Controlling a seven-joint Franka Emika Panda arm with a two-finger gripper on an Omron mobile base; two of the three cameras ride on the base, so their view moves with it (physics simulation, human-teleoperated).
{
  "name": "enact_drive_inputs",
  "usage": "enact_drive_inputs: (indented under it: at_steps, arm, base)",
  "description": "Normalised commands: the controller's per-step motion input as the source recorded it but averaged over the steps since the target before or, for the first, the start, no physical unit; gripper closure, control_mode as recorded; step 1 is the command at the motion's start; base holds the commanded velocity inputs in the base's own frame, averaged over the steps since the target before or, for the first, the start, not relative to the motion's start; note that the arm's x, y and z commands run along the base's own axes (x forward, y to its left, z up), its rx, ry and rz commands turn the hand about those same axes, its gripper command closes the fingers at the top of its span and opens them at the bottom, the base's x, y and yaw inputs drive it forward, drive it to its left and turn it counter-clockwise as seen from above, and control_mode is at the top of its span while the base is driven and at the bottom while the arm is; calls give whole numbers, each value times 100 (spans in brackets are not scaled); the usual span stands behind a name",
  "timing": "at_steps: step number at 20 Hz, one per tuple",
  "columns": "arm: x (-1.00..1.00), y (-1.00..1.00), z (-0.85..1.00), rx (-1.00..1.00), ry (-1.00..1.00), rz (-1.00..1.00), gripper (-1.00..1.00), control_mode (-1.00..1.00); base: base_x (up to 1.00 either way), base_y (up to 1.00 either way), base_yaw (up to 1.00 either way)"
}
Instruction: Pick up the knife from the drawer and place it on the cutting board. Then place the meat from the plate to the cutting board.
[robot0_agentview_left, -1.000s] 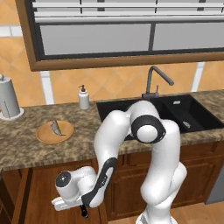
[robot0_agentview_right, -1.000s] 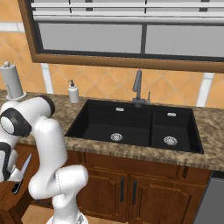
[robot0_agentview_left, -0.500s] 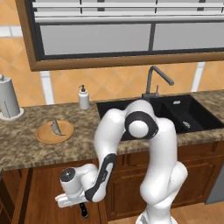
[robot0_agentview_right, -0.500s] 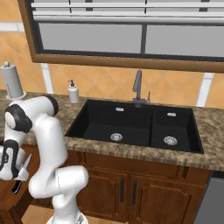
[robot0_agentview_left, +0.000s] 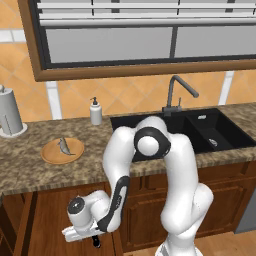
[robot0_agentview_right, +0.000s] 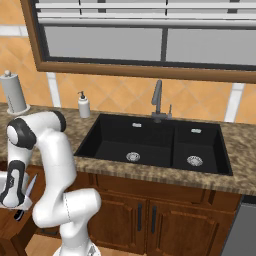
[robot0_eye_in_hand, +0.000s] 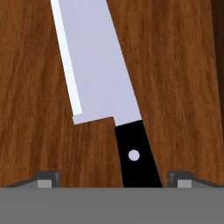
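Observation:
The knife (robot0_eye_in_hand: 94, 65) lies flat on the wood-grain bottom of the open drawer (robot0_eye_in_hand: 35, 87), its black handle (robot0_eye_in_hand: 135, 153) nearest the hand. My gripper (robot0_eye_in_hand: 113, 178) hovers low over it, open, with one fingertip (robot0_eye_in_hand: 48, 177) on each side of the handle and neither touching it. From the left base view the gripper (robot0_agentview_left: 82, 235) is down in the drawer (robot0_agentview_left: 47, 215) below the counter, and the handle's end (robot0_agentview_left: 96, 243) pokes out beneath it. The grey meat (robot0_agentview_left: 64, 146) rests on the round plate (robot0_agentview_left: 50, 155) on the counter. The cutting board is out of view.
A black double sink (robot0_agentview_left: 200, 132) with a faucet (robot0_agentview_left: 175, 95) lies to the right. A soap dispenser (robot0_agentview_left: 95, 112) and a paper towel roll (robot0_agentview_left: 9, 112) stand at the back of the counter. Shut cabinet doors (robot0_agentview_right: 145, 217) are below the sink.
The arm's elbow has swung a little to the left. The hand stays low over the knife in the drawer, and the knife has not moved.

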Motion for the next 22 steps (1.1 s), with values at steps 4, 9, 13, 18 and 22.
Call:
enact_drive_inputs:
  at_steps: [4,9,13,18,22]
  arm:
    - [-10,26,-11,0,0,0,-100,-100]
    - [0,0,-18,0,0,3,-100,-100]
    - [0,1,-12,0,0,1,100,-100]
    - [0,5,-16,0,8,0,100,-100]
    - [-30,1,3,0,4,0,100,-100]
  base:
    - [0,0,0]
    - [0,0,0]
    - [0,0,0]
    - [0,0,0]
    - [0,0,0]
